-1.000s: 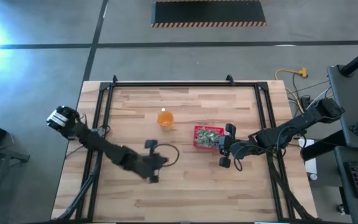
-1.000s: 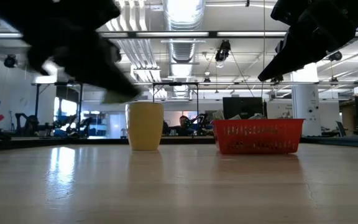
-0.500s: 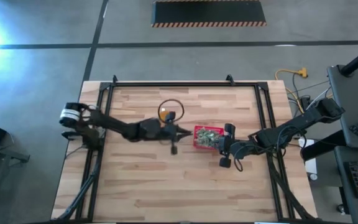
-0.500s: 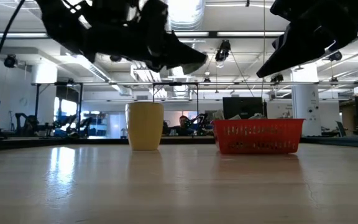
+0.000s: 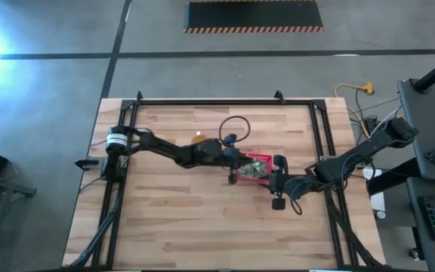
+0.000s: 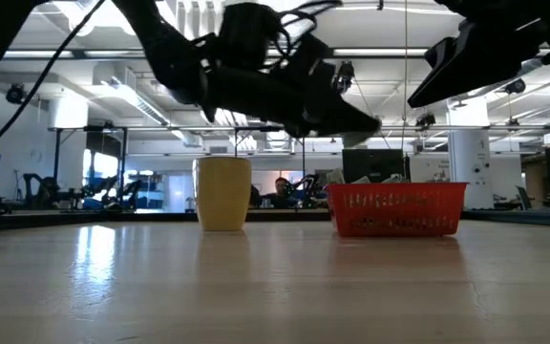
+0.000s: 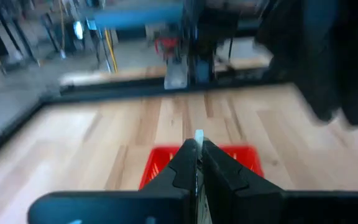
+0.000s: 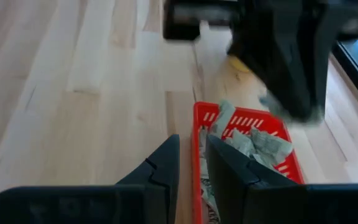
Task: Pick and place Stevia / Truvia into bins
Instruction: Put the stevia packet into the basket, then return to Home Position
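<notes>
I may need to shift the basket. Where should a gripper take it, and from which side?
Its wall rim, from straight above, jaws astride it: the basket's walls are low, thin and upright, and packets fill its middle. The left gripper hangs over it; the right gripper is beside it.

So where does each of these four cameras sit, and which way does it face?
High: above the table, looking straight down; both arms show.
Low: at tabletop height, looking across; arms overhead.
Left wrist: on that arm, past the left gripper pinching a packet.
Right wrist: past the nearly closed right gripper.
All four see the red basket.
</notes>
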`<move>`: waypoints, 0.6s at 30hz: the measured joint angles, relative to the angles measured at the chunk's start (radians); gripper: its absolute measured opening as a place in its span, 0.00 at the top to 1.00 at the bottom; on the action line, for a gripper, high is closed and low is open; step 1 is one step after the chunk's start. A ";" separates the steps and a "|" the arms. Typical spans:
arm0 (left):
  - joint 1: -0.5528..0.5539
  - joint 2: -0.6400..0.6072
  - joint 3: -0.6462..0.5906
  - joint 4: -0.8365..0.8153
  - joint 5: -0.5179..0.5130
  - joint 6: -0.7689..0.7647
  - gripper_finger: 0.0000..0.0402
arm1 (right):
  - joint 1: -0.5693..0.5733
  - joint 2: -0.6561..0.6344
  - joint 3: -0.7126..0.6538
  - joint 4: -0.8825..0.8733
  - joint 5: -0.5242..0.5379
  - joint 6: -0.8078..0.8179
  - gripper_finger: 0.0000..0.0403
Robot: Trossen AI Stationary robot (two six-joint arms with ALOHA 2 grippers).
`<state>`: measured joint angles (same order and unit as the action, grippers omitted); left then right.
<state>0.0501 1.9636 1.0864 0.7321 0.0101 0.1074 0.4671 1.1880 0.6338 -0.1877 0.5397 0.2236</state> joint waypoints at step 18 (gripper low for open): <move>0.017 0.025 0.100 -0.197 0.011 -0.076 0.72 | 0.022 -0.056 0.000 -0.030 0.001 0.010 0.83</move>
<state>0.0673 1.9888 1.1866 0.5346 0.0216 0.0317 0.4889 1.1316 0.6338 -0.2180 0.5407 0.2340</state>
